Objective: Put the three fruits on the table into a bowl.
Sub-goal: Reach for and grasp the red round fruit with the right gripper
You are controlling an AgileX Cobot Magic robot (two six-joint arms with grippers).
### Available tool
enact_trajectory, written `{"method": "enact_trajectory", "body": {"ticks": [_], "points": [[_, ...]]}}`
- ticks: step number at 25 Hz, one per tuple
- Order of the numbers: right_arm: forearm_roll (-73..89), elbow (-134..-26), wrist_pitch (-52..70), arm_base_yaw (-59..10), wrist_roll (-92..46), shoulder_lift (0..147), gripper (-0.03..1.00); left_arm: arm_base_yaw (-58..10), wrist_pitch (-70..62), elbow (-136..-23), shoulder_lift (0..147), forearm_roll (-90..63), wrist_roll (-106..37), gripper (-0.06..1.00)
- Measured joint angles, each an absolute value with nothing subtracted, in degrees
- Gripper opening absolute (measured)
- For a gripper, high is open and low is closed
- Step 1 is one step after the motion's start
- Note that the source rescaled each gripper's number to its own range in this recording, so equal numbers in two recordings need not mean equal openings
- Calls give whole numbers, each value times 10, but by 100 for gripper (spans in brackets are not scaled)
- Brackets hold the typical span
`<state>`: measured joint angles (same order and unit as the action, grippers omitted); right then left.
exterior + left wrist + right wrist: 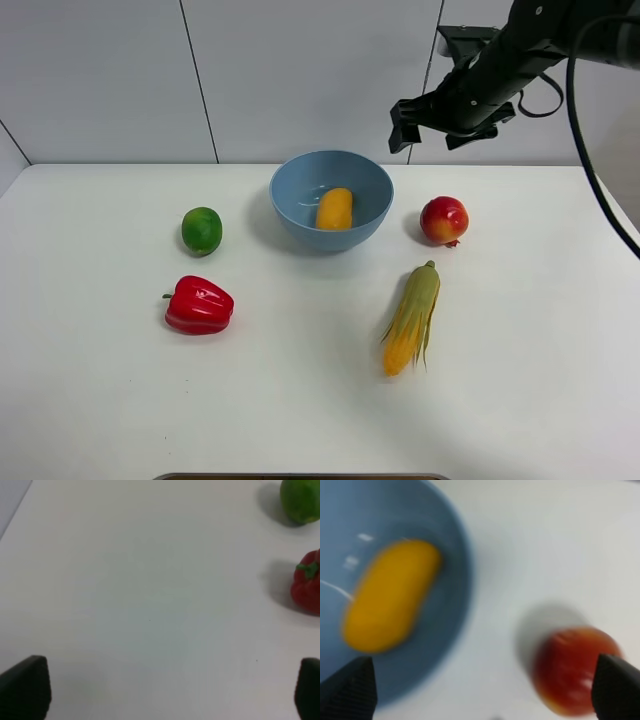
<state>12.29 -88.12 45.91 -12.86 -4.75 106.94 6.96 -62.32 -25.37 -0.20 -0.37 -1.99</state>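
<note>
Your R gripper hangs wide open & empty, high up btwn bowl and apple; apple's below, toward the finger farther from bowl. R arm's nearer.

Setting: a lab or test bench. A bare white table is set against plain grey wall panels. A black robot arm is mounted above.

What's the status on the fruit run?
Left gripper, right gripper open, empty. Oblong yellow-orange mango in round light blue plastic bowl; round red apple-like fruit, small green lime on white table. No obstruction seen.
</note>
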Motion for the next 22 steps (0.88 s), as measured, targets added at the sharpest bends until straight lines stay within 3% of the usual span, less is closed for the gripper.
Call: {"method": "enact_trajectory", "body": {"ticks": [11,16,22], "points": [[75,-881,540,-59,-44,1068,78,70,-623,-254,-2,-4,-20,100],[78,-881,553,-59,-44,1092,90,70,-623,-254,-2,-4,-20,100],[78,-881,549,-59,-45,1122,93,70,-623,-254,-2,-4,-20,100]]}}
